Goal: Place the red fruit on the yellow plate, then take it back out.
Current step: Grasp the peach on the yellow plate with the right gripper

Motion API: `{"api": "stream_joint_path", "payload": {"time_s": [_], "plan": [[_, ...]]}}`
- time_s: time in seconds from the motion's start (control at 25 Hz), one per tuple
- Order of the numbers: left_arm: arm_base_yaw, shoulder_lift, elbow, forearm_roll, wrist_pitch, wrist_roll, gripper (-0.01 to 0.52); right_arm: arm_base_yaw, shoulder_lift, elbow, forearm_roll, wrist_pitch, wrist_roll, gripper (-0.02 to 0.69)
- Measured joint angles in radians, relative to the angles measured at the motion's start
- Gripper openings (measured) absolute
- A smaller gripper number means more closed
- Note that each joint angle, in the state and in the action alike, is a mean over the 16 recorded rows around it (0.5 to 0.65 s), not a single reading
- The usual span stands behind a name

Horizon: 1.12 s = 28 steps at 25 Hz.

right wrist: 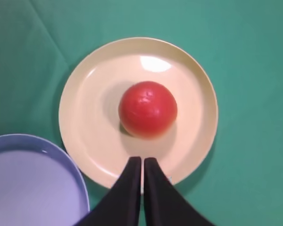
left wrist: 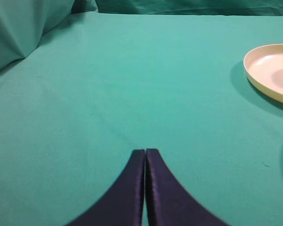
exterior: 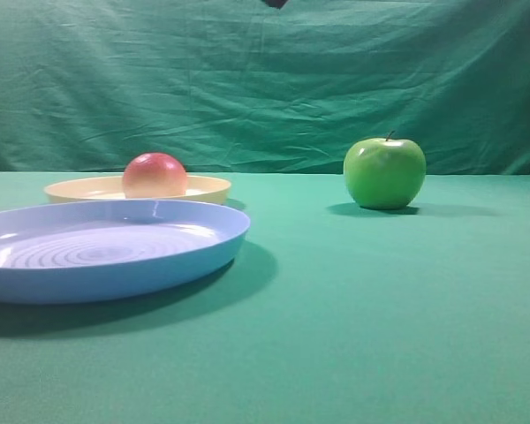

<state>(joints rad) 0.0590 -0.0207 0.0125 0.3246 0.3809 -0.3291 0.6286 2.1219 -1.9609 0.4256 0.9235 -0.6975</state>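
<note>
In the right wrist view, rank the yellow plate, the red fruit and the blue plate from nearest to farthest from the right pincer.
1. Yellow plate: its near rim lies directly under the tips of the right pincer.
2. Red fruit: just ahead of the tips, at the plate's middle.
3. Blue plate: off to the left in the view, at the lower corner, apart from the tips.

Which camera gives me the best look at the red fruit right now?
The right wrist view: it looks straight down on the red fruit, whole, near the middle of the yellow plate. The exterior high view shows it side-on, its base behind the plate rim. The left wrist view catches only a sliver at the frame edge.
</note>
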Motion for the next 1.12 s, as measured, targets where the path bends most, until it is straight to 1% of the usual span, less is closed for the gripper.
{"api": "stream_joint_path", "payload": {"time_s": [0.08, 0.16, 0.32, 0.52, 0.64, 0.72, 0.8, 0.88, 1.0, 1.12], "plan": [[0.0, 0.0, 0.0, 0.0, 0.0, 0.0, 0.0, 0.009, 0.039, -0.015, 0.032, -0.033, -0.04, 0.073], [0.0, 0.0, 0.0, 0.0, 0.0, 0.0, 0.0, 0.016, 0.074, -0.025, 0.059, -0.072, -0.075, 0.127], [0.0, 0.0, 0.0, 0.0, 0.0, 0.0, 0.0, 0.03, 0.128, -0.035, 0.094, -0.155, -0.111, 0.276], [0.0, 0.0, 0.0, 0.0, 0.0, 0.0, 0.0, 0.04, 0.178, -0.037, 0.126, -0.241, -0.12, 0.472], [0.0, 0.0, 0.0, 0.0, 0.0, 0.0, 0.0, 0.042, 0.204, -0.038, 0.141, -0.282, -0.121, 0.563], [0.0, 0.0, 0.0, 0.0, 0.0, 0.0, 0.0, 0.043, 0.221, -0.038, 0.148, -0.304, -0.121, 0.606], [0.0, 0.0, 0.0, 0.0, 0.0, 0.0, 0.0, 0.044, 0.237, -0.038, 0.154, -0.32, -0.122, 0.633], [0.0, 0.0, 0.0, 0.0, 0.0, 0.0, 0.0, 0.045, 0.253, -0.039, 0.159, -0.331, -0.122, 0.641], [0.0, 0.0, 0.0, 0.0, 0.0, 0.0, 0.0, 0.047, 0.275, -0.04, 0.163, -0.343, -0.123, 0.62], [0.0, 0.0, 0.0, 0.0, 0.0, 0.0, 0.0, 0.048, 0.291, -0.04, 0.165, -0.352, -0.123, 0.576]]}}
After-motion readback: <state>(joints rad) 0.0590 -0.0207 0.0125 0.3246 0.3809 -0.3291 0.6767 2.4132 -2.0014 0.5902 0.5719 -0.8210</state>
